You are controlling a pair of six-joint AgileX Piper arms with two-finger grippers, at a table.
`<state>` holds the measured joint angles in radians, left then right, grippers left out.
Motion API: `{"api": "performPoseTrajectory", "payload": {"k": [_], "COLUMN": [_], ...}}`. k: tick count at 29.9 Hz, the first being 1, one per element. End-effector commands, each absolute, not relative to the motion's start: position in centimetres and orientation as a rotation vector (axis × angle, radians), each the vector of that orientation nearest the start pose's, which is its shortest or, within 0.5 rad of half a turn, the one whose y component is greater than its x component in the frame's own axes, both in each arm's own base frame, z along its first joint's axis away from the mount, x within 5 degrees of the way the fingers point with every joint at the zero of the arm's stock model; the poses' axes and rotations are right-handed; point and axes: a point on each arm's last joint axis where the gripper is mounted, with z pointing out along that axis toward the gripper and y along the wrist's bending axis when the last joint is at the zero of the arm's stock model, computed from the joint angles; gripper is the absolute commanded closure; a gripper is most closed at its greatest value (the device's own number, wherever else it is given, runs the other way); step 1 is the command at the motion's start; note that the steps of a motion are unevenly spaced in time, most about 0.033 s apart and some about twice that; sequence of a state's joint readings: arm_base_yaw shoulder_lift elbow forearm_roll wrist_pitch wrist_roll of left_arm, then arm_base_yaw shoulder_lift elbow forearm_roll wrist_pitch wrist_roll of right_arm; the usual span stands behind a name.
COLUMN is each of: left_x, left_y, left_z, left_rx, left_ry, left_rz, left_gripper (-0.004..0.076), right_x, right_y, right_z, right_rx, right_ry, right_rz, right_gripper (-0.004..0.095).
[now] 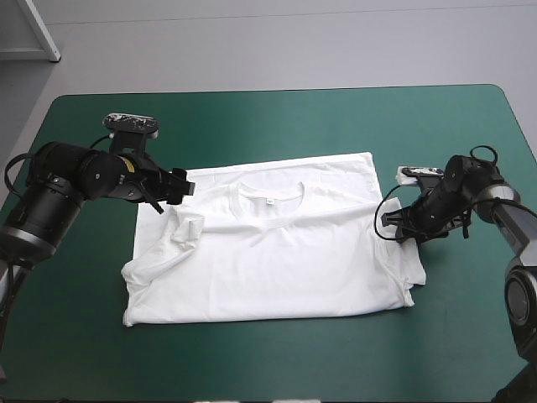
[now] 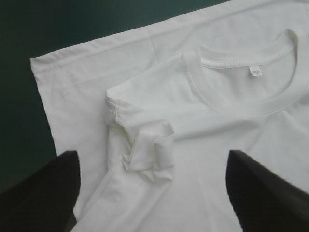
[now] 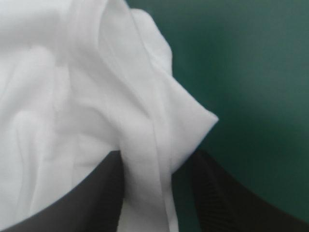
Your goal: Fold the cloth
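The T-shirt (image 1: pixel 277 252) lies spread on the teal-green cover (image 1: pixel 294 126). The left gripper (image 1: pixel 178 186) stands wide apart over its crumpled sleeve (image 2: pixel 149 154). The right gripper (image 1: pixel 391 220) is closing on its side edge.

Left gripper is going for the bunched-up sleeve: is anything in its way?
Nothing visible. The left gripper hangs open above the bunched sleeve of the T-shirt, with only white fabric and the teal-green cover beneath it. The right gripper is at the opposite side, closing on the T-shirt's edge.
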<state>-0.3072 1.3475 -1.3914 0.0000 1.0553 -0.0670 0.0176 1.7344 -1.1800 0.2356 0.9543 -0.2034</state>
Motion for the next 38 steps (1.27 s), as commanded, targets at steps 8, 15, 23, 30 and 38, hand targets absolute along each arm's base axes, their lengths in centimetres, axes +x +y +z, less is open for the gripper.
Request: {"api": "performPoseTrajectory", "payload": {"k": [8, 15, 23, 30, 38], "left_x": [25.5, 25.5, 25.5, 25.3, 25.1], "left_y": [-8.2, -8.2, -8.2, -8.1, -8.1], "left_z": [40.9, 40.9, 40.9, 40.8, 40.7], "left_rx": [0.279, 0.279, 0.279, 0.282, 0.284], "left_ry": [2.392, 2.392, 2.392, 2.419, 2.442], "left_rz": [-0.181, -0.181, -0.181, -0.176, -0.18], "left_gripper": [0.0125, 0.0125, 0.0125, 0.0125, 0.0125], "right_x": [32.7, 31.4, 30.2, 29.3, 28.4], "right_y": [2.0, 0.6, 3.3, 9.8, 14.4], "right_z": [23.0, 26.5, 29.7, 30.0, 29.2], "right_rx": [-0.163, -0.072, -0.138, -0.406, -0.595], "right_ry": [2.92, 2.833, 2.677, 2.597, 2.564], "right_rz": [0.254, 0.035, 0.285, 0.432, 0.472], "right_gripper": [0.0923, 0.0923, 0.0923, 0.0923, 0.0875]}}
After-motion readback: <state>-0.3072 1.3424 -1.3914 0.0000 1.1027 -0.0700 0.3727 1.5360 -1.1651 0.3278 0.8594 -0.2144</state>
